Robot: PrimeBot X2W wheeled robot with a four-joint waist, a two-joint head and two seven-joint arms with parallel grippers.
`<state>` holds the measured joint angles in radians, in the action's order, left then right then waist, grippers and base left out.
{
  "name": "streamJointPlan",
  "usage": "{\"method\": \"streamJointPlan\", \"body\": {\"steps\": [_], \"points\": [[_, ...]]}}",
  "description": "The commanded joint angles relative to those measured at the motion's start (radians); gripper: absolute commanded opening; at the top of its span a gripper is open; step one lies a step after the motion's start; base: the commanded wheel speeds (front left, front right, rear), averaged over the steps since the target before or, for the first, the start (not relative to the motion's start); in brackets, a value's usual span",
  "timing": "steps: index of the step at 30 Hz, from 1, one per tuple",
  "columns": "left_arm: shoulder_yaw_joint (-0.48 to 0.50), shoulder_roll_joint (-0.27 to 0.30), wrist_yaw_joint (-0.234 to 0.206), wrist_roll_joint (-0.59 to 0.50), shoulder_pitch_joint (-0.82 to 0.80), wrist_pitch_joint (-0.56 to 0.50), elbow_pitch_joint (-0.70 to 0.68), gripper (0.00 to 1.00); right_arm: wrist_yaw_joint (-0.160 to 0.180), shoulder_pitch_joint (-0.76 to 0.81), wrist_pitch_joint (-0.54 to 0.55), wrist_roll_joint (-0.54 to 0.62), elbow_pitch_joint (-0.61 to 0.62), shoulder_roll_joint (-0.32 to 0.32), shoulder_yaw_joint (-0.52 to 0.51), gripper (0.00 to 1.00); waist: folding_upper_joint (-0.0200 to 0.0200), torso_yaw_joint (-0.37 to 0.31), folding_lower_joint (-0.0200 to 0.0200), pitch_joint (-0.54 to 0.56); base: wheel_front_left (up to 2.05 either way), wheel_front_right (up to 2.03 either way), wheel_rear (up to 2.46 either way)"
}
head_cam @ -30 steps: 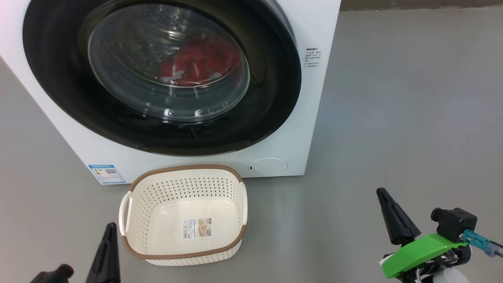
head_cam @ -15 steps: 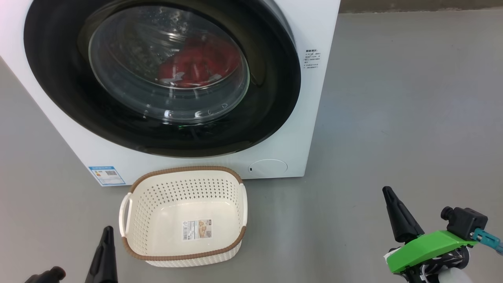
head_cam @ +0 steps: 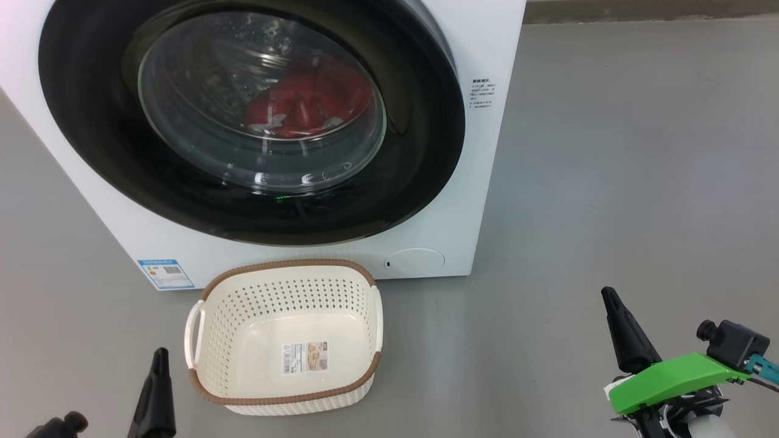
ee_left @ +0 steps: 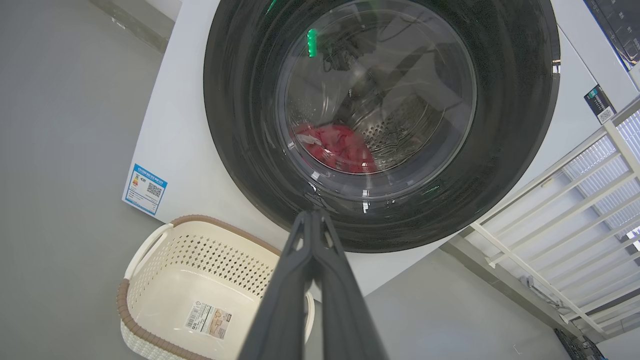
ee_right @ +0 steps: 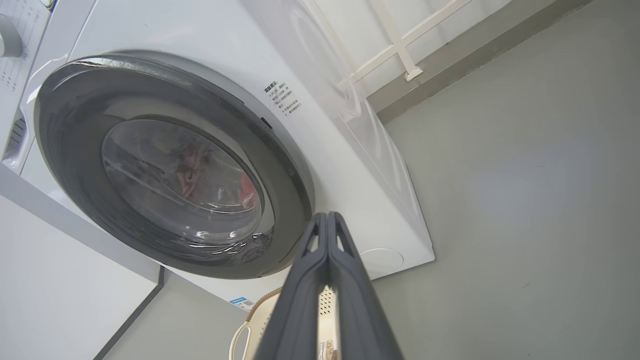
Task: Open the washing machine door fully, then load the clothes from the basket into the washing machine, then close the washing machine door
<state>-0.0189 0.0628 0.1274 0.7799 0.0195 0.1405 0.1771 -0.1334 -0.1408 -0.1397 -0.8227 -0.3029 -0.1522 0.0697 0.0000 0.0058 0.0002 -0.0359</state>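
Both claws have drifted outward from a second ago, the left one toward the left edge and the right one further right. The washer and basket have slid a touch lower in the head view, which is the camera shifting, not the things.

At the far left, the left claw (head_cam: pixel 159 356) hangs low over the floor (head_cam: pixel 608 152), its fingers pressed together on nothing; its arm is cut off by the bottom edge. Next comes the blue sticker (head_cam: pixel 165 274) on the washing machine (head_cam: pixel 487 152). The basket (head_cam: pixel 286 295) stands just before the machine, empty, with its label showing. Above it the door (head_cam: pixel 91 121) lies flush against the front, and the clothes (head_cam: pixel 304 100) sit inside the drum, red behind the glass.

At the right, the right claw (head_cam: pixel 608 298) is also pinched closed and empty, well apart from the machine. Both arms likely hang back because the loading and closing look done.

The latch is not visible, so I cannot tell whether the door has caught. Glare on the glass blurs the cloth, and the machine's top is cut off.
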Motion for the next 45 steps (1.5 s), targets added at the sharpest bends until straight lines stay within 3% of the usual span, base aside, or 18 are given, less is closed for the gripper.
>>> {"method": "streamJointPlan", "body": {"steps": [1, 45], "points": [[0.021, 0.016, 0.001, 0.028, -0.045, -0.007, -0.018, 0.00, 0.001, -0.008, 0.009, -0.027, 0.029, -0.002, -0.006, 0.00, 0.0000, 0.000, -0.0001, 0.001, 0.00, 0.00, 0.00], [0.067, 0.011, 0.002, 0.468, -0.088, -0.128, 0.028, 0.00, 0.002, 0.014, 0.135, -0.437, 0.045, 0.050, -0.096, 0.00, 0.0000, -0.003, -0.0001, 0.018, 0.00, 0.00, 0.00]]}}
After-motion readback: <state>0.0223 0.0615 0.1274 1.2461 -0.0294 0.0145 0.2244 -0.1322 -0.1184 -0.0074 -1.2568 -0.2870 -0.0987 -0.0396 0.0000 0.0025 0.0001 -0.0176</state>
